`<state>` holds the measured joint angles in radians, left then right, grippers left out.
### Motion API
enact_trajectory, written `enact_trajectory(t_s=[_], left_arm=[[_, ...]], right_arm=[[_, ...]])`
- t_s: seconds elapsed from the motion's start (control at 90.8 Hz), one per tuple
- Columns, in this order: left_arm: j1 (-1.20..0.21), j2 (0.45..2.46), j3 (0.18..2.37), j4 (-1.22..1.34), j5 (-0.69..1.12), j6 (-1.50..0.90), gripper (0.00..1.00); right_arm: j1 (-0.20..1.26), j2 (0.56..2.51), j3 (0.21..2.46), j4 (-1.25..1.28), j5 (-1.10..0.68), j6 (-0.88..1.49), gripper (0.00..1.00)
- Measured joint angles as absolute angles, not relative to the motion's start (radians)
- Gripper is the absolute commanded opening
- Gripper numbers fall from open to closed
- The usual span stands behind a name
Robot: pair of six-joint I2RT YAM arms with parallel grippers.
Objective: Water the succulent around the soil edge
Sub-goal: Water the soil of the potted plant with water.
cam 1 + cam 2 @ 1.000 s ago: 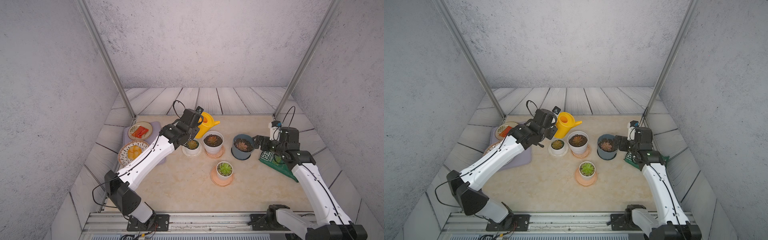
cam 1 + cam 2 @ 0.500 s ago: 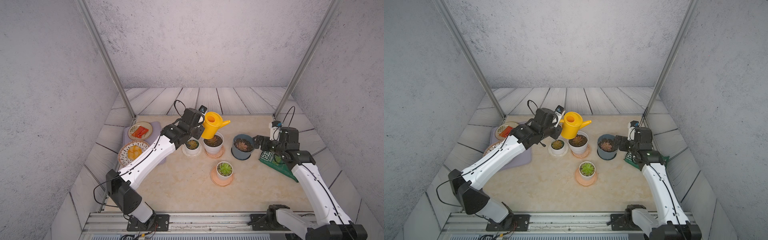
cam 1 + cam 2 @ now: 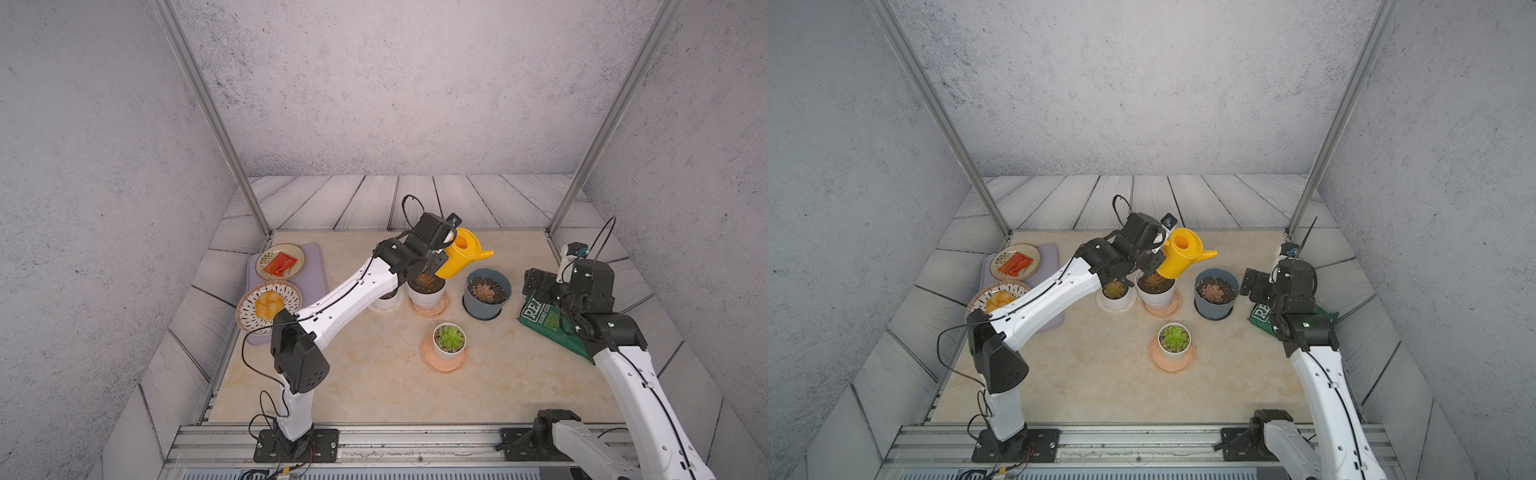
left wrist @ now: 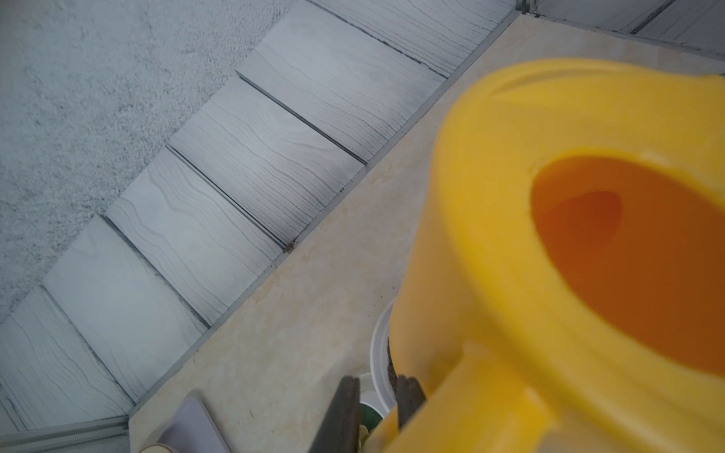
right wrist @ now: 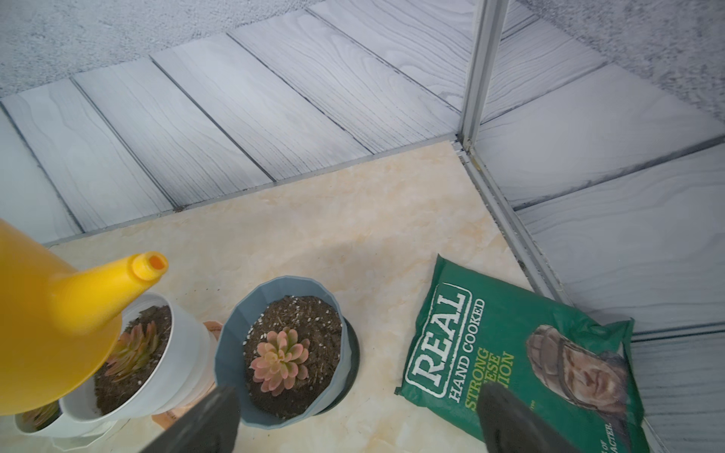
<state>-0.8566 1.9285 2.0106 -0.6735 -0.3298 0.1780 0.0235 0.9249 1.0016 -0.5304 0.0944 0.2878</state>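
At the left edge lies your grey mat (image 3: 316,270). Your left gripper (image 3: 441,250) is clamped on the handle of the yellow watering can (image 3: 462,258), which it holds in the air above the tall white pot (image 3: 427,296). The spout points right toward the blue-grey pot (image 3: 485,309) and its pink succulent (image 3: 483,291). A green succulent (image 3: 449,336) stands nearer. Your right gripper (image 3: 535,286) hovers with jaws apart over the green crisp bag (image 3: 545,322).
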Motion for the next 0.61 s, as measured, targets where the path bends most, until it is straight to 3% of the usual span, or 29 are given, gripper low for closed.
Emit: enact_trajectory(t_s=[0.242,0.605], left_arm=[[-0.892,2.065,2.156,-0.711,-0.455,0.309,0.0],[-0.97,2.172,2.189,-0.697,-0.579,0.541,0.0]], right_arm=[[0.023,0.864,0.984,-0.545,0.202,0.31,0.99],[0.023,0.815,0.96,-0.542,0.277,0.331,0.99]])
